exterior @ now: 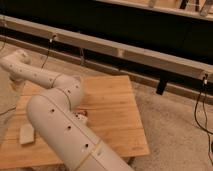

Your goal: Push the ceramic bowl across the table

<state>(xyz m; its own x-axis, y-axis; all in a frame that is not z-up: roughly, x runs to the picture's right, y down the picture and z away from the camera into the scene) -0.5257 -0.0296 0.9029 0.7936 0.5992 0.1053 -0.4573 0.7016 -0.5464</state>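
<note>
Dark shelving and a long pale rail are seen behind the low light bamboo-plank desk. Part of it is covered by the white perforated robot arm. A beige sponge lies left. Neither the hand nor the ceramic bowl can be made out; its state cannot be told.

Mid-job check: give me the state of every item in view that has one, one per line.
table: level, wooden top partly covered by the arm.
arm: folded over the table's left half, hiding much of it.
end effector: hidden from this camera.
ceramic bowl: not visible, possibly behind the arm.
beige sponge: lying flat near the table's left edge.
small reddish object: on the table beside the arm, mostly hidden.
</note>
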